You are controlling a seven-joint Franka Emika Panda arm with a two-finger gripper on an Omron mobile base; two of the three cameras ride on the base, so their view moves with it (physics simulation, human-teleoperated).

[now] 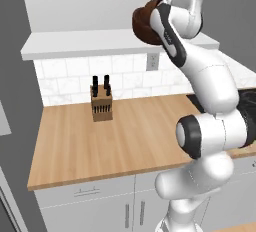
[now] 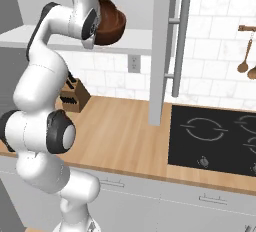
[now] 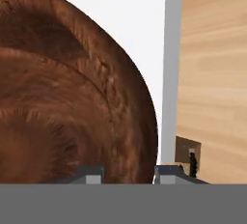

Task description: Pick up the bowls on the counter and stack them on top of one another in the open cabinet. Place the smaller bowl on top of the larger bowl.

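The gripper (image 3: 126, 172) is straddling the rim of the large bowl (image 2: 111, 22) on the cabinet shelf (image 1: 85, 43); grip undeterminable.

Light is even and soft, with no glare. Faint shading lies under the open cabinet (image 1: 100, 43) ledge, on the tiles just below it. Edges look slightly soft and blocky. Beside that ledge, the larger bowl (image 3: 72, 97) fills the hand view, its grain blurred.
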